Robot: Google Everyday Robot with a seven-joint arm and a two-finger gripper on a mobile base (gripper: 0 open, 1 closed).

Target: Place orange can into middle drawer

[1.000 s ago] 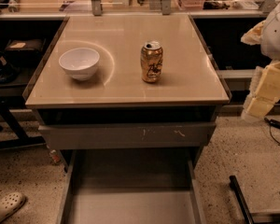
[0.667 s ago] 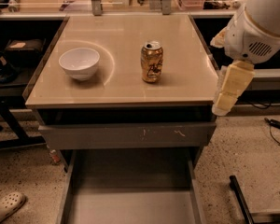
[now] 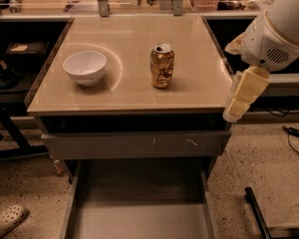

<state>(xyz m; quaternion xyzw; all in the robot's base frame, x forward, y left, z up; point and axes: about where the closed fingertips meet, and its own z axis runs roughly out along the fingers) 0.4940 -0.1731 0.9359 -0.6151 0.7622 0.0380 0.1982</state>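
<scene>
Two things on the counter [image 3: 199,86]: an orange can [image 3: 162,66] and a white bowl [image 3: 84,67]. The can stands upright near the middle, silver top up, dark markings on its side. The bowl sits to its left, well apart from it, mouth up.

Pincer [image 3: 237,103]: cream-coloured, hanging off the white arm [image 3: 274,39] at the counter's right edge, near the front corner. It points down and a little to the left, tip about level with the counter edge. It is well apart from the can and holds nothing. It is wide open, though it reads as one cream block from this side.

Below the counter top: a closed drawer [image 3: 134,144], grey front with white scratches right of centre. Under that, an open drawer [image 3: 139,218] pulled out toward the camera, with a smooth grey floor and low thin side walls; nothing shows on the floor of it.

Floor [image 3: 35,183]: speckled. A pale sandal [image 3: 7,219] lies at lower left. A dark cable [image 3: 294,132] lies at right, past the arm.
</scene>
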